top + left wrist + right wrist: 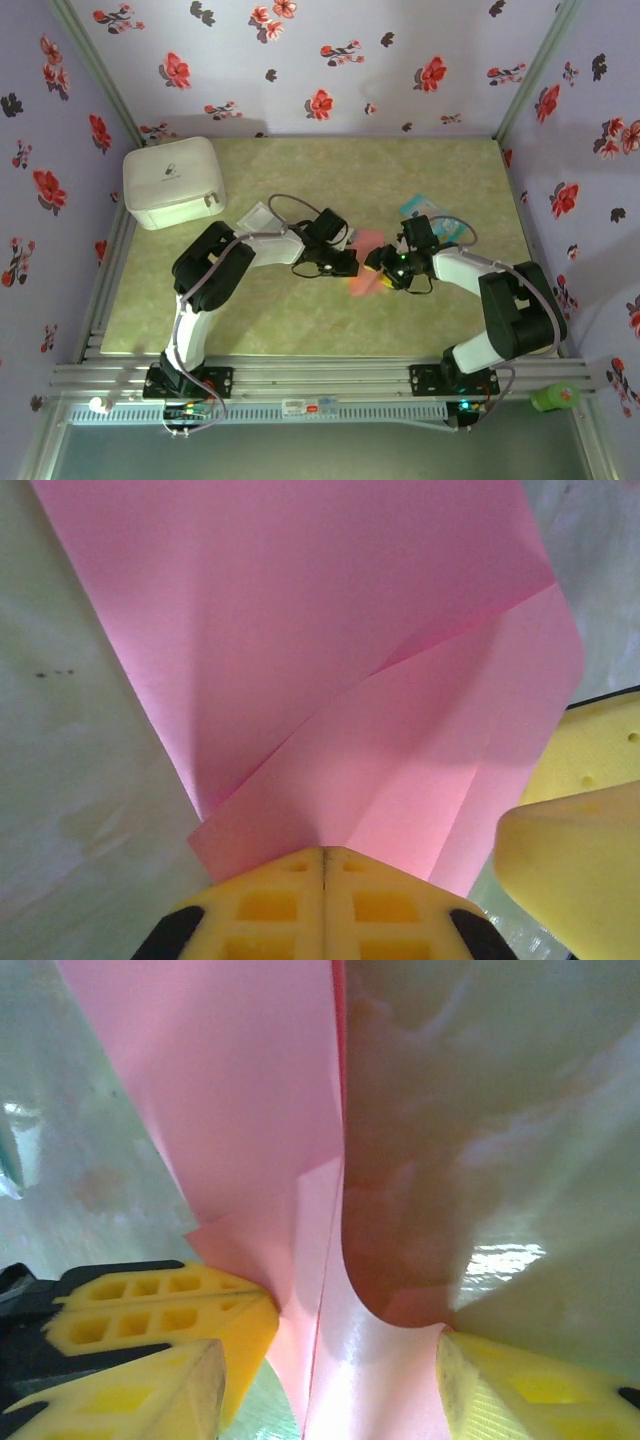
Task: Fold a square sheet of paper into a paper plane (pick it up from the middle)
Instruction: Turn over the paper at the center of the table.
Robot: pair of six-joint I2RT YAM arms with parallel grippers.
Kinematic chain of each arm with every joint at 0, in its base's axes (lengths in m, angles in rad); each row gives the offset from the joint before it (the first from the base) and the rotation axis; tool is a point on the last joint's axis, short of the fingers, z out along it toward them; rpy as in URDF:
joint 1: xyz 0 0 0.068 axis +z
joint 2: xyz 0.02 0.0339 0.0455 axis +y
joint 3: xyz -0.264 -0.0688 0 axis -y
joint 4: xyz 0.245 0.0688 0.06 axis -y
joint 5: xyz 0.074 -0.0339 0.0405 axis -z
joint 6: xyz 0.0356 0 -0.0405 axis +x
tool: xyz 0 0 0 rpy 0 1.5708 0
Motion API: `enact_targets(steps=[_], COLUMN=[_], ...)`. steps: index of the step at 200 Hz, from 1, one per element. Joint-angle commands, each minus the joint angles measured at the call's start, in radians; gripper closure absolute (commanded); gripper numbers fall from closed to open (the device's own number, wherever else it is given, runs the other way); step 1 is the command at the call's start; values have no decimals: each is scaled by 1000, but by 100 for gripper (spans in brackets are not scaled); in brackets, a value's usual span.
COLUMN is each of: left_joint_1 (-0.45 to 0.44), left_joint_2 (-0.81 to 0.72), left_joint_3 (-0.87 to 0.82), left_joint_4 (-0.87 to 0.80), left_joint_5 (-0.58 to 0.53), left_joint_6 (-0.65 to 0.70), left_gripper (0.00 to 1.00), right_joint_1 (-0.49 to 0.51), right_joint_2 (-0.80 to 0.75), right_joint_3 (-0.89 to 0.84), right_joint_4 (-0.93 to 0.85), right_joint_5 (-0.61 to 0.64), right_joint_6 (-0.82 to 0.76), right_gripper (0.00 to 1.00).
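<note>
One pink sheet (366,241) sits mid-frame from above, between the left tool (346,265) and right tool (380,264). One white box (170,182) sits upper left, and one pale packet (258,217) and one teal packet (430,210) lie on the surface (300,320). Left wrist: that tool is clamped on the sheet's edge, with a few creases made and no dart yet. Right wrist: its jaws stand wide astride the paper.

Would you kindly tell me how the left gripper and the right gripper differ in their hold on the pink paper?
The left gripper is shut, fingers pressed together on the pink paper; the right gripper is open, fingers apart with paper passing between. The left gripper is at the paper's left side, the right gripper at its right. Both have yellow fingers.
</note>
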Motion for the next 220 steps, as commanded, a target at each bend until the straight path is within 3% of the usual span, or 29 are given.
enact_targets(steps=[1, 70, 149, 220], left_joint_1=[-11, -10, -12, -12], left_joint_2=[-3, -7, -21, -32], left_joint_3=[-25, -26, -35, -35], left_joint_4=[-49, -62, -65, -54], left_joint_5=[-32, -42, -53, -55], left_joint_6=[-2, -2, -9, -20], left_gripper=[95, 95, 96, 96], right_joint_1=[-11, -70, -108, -116], right_joint_2=[29, 94, 108, 125], right_joint_3=[35, 42, 35, -7], right_joint_4=[31, 122, 168, 235], right_joint_5=[-27, -119, -136, -133], right_joint_6=[-43, -73, -67, -39], right_gripper=[42, 42, 58, 66])
